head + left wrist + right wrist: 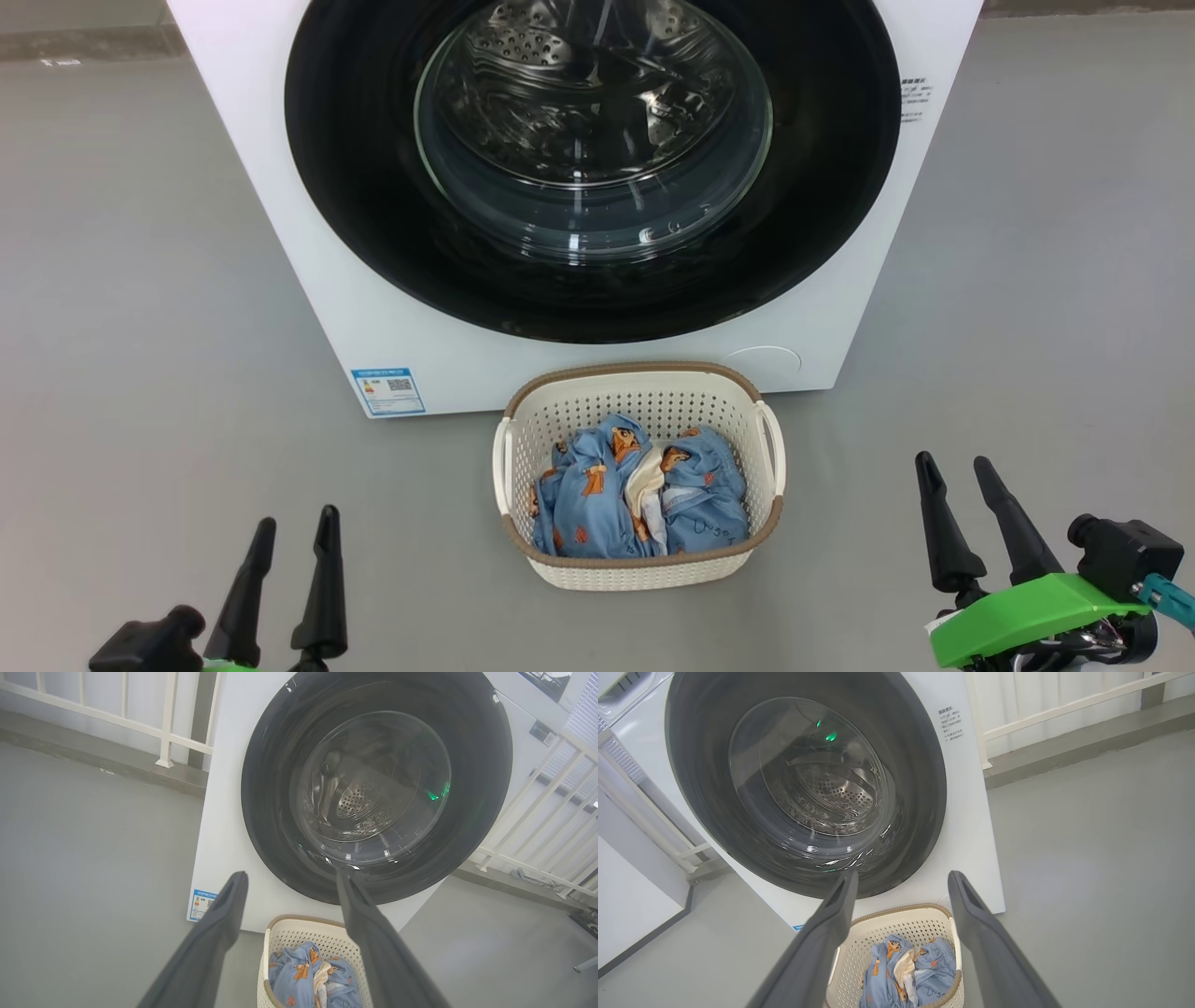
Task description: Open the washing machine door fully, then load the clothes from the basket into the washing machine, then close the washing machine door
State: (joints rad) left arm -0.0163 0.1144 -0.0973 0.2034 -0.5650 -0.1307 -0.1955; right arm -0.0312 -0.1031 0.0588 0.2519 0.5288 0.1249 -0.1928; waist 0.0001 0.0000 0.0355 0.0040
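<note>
The white washing machine (308, 271) stands straight ahead with its round black washing machine door (373, 215) shut flat against the front; the steel drum shows through the glass. On the floor in front of it sits the cream basket (644, 392) holding the blue printed clothes (597, 509). My left gripper (296, 525) is open at the lower left, well left of the basket. My right gripper (956, 469) is open at the lower right, well right of it. Both wrist views look at the door (271, 788) (920, 774) and down on the basket (299, 931) (887, 924) and clothes (292, 973) (941, 966).
Grey floor spreads on both sides of the machine. A white railing (163, 728) on a raised kerb runs behind it, also seen as railing (1064, 707). A blue label sticker (387, 390) marks the machine's lower left front.
</note>
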